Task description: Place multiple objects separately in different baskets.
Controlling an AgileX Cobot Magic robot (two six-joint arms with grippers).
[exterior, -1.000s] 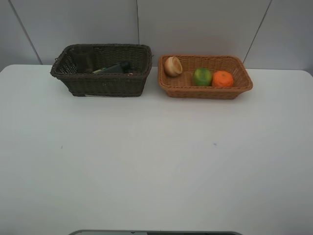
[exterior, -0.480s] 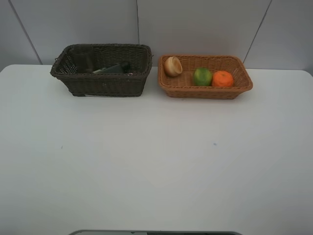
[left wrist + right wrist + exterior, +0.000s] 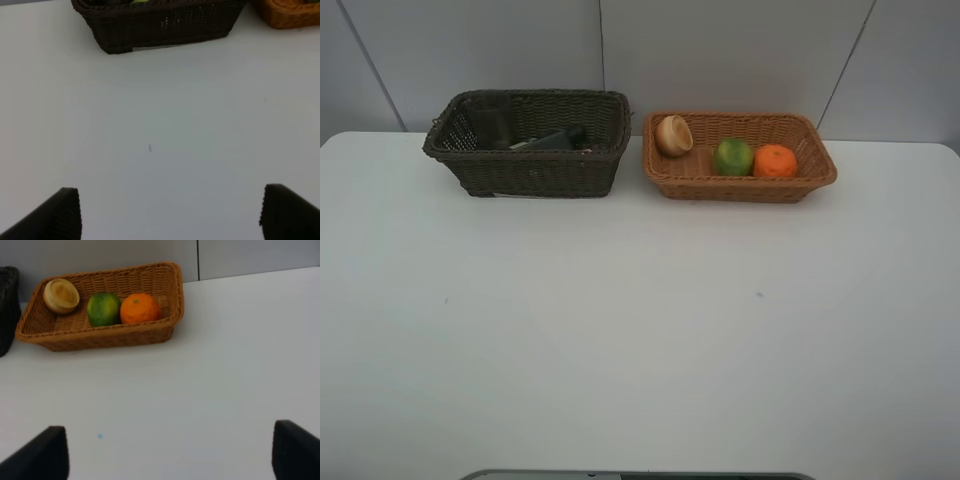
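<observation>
Nothing is seen to have shifted since the earlier frames. Orange (image 3: 776, 160), green fruit (image 3: 733, 156) and a tan round item (image 3: 673, 135) are kept in the tan wicker basket (image 3: 740, 185); a dark-green bottle (image 3: 552, 140) is lodged in the dark brown basket (image 3: 525, 170), apparently sorted by kind. Left gripper (image 3: 170, 212) and right gripper (image 3: 170, 452) are held wide apart, empty, over bare table (image 3: 640, 330). Sorting is judged complete.

Both baskets are rough woven wicker, the dark brown basket (image 3: 527, 142) matt, the tan basket (image 3: 740, 178) faintly shiny. The orange (image 3: 775, 161) looks dimpled; the white table (image 3: 640, 320) is smooth and matt.
</observation>
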